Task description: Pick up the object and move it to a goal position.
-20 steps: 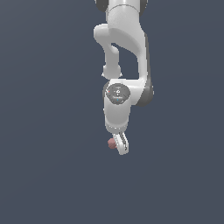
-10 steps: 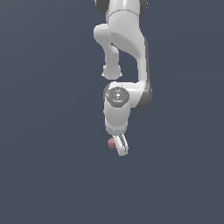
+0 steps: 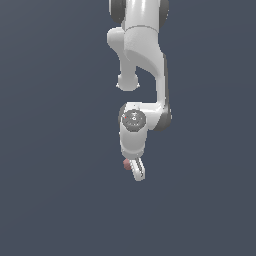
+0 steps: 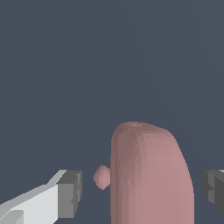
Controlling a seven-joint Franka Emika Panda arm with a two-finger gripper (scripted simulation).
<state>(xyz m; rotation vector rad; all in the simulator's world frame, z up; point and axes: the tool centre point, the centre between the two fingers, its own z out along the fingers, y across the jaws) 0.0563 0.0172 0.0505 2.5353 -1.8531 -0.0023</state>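
Observation:
The object point(image 4: 151, 175), a rounded matte pinkish-red lump, fills the space between my fingers in the wrist view, and a small nub point(image 4: 102, 177) sticks out of its side. My gripper point(image 4: 142, 192) is open around it, with a gap between each grey pad point(image 4: 70, 192) and the lump. In the exterior view the white gripper point(image 3: 137, 170) points downward. Only a bit of the object point(image 3: 126, 164) shows there, beside the fingers on the exterior view's left.
Plain dark grey-blue ground lies all around in both views. The white arm point(image 3: 142, 55) hangs down from the top of the exterior view, with its wrist point(image 3: 134, 127) directly above the fingers.
The gripper has sunk slightly lower onto the object, and the arm's upper links have shifted a little. The object has stayed in place.

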